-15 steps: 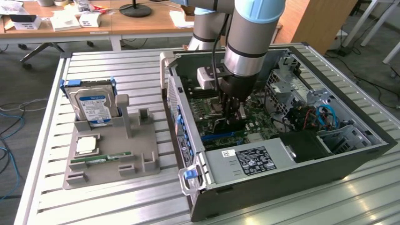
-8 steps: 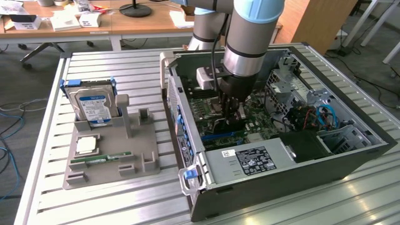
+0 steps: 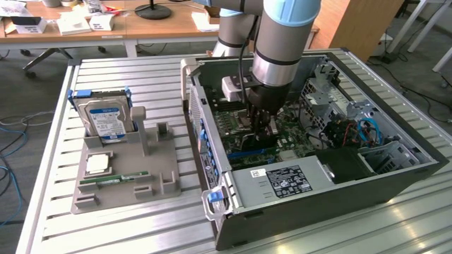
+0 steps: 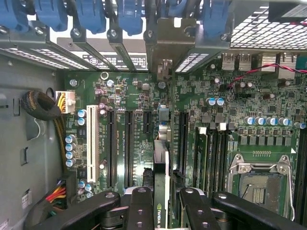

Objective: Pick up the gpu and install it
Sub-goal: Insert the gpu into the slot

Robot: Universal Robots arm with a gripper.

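The gpu (image 4: pixel 161 158) is seen edge-on as a thin card with a green logo near my fingers. Its metal bracket (image 4: pixel 165 43) reaches the case's rear slot openings. My gripper (image 4: pixel 163 203) is shut on the card, one black finger (image 4: pixel 140 206) on each side. The card stands upright over the green motherboard (image 4: pixel 230 96), between the long black slots (image 4: pixel 128 143). Whether it sits in a slot I cannot tell. In the exterior view the gripper (image 3: pixel 260 124) reaches down into the open computer case (image 3: pixel 395 169), with the dark gpu (image 3: pixel 252 142) below it.
A white slot (image 4: pixel 91 139), cable bundle (image 4: pixel 43 108) and processor socket (image 4: pixel 259 184) surround the card. Blue latches (image 4: pixel 129 14) line the rear. A power supply (image 3: pixel 282 182) lies along the case's near edge in the exterior view. On the exterior view's left, a grey holder (image 3: pixel 127 174) carries a hard drive (image 3: pixel 106 119) and green RAM stick (image 3: pixel 113 180).
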